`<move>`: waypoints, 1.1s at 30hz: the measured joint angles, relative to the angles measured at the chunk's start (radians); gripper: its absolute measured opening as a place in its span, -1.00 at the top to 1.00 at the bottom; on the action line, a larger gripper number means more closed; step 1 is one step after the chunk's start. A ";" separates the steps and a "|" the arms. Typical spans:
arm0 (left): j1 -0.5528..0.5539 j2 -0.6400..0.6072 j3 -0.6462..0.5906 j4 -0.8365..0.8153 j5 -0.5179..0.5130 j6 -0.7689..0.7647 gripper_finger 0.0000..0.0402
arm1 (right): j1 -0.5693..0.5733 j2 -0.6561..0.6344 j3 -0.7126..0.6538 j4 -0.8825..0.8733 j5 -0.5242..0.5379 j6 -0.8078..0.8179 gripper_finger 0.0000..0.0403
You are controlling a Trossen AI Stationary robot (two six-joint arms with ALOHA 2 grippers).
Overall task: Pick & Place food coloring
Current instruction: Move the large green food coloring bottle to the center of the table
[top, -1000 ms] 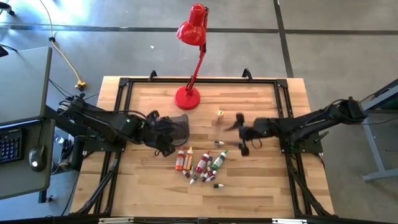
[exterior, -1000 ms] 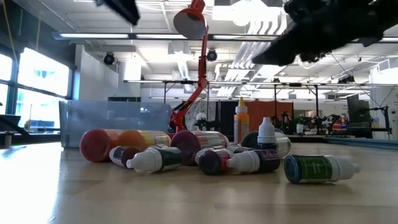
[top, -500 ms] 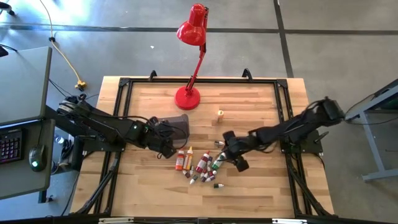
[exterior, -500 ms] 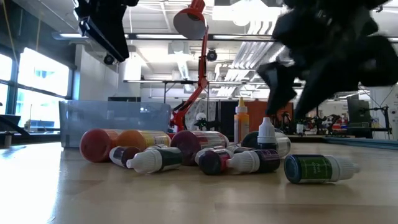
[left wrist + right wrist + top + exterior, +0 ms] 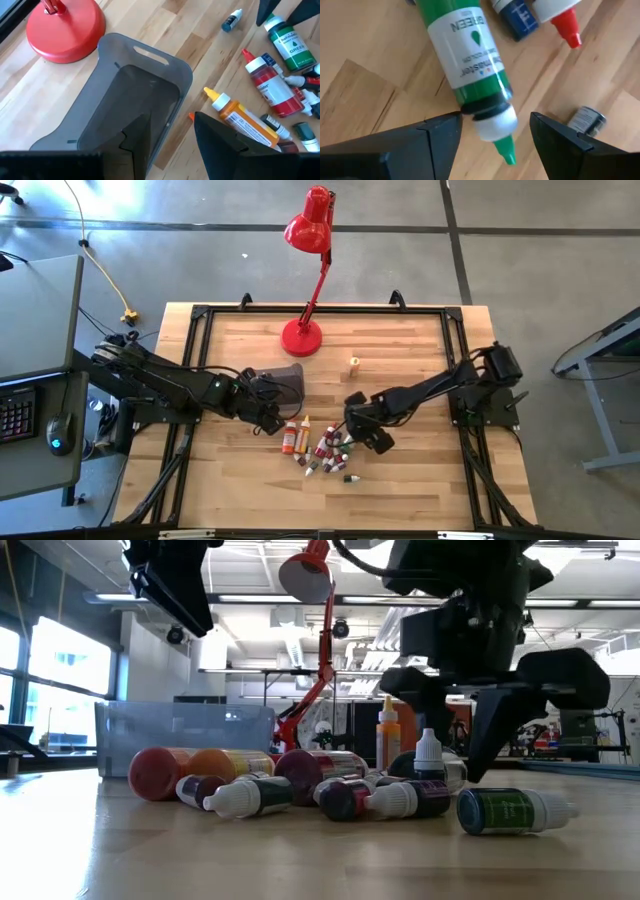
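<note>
Several small food coloring bottles [image 5: 322,446] lie in a heap on the wooden table, red, orange, green and dark ones. My right gripper [image 5: 360,432] hangs open over the heap's right side and points steeply down. Its fingers stand on either side of the cap end [image 5: 496,125] of a lying green bottle [image 5: 468,60]; whether they touch it, I cannot tell. My left gripper [image 5: 172,137] is open above the near wall of the grey tub [image 5: 285,382], clear of it in the low view [image 5: 170,585].
A red desk lamp stands on its round base [image 5: 302,336] behind the tub. One small yellow bottle [image 5: 354,363] stands upright alone at mid-table. A dark green bottle [image 5: 505,810] lies nearest the front edge. Bare wood lies to the right and front.
My right gripper has swung from mid-table toward the near left and down onto the bottle heap, tipping from nearly level to steeply downward. My left gripper has sunk a little over the tub. No bottle has moved.
</note>
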 joint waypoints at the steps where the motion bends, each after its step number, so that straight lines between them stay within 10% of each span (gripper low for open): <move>1: 0.000 0.000 0.000 0.000 0.000 0.000 0.28 | -0.004 0.011 0.001 0.002 -0.002 -0.001 -0.12; 26: 0.000 0.000 0.000 0.000 -0.002 0.000 0.28 | 0.002 -0.072 -0.003 -0.110 0.006 -0.074 0.43; 33: 0.000 0.000 0.000 0.003 -0.023 0.001 0.28 | 0.019 -0.201 -0.001 -0.383 0.387 -0.015 0.39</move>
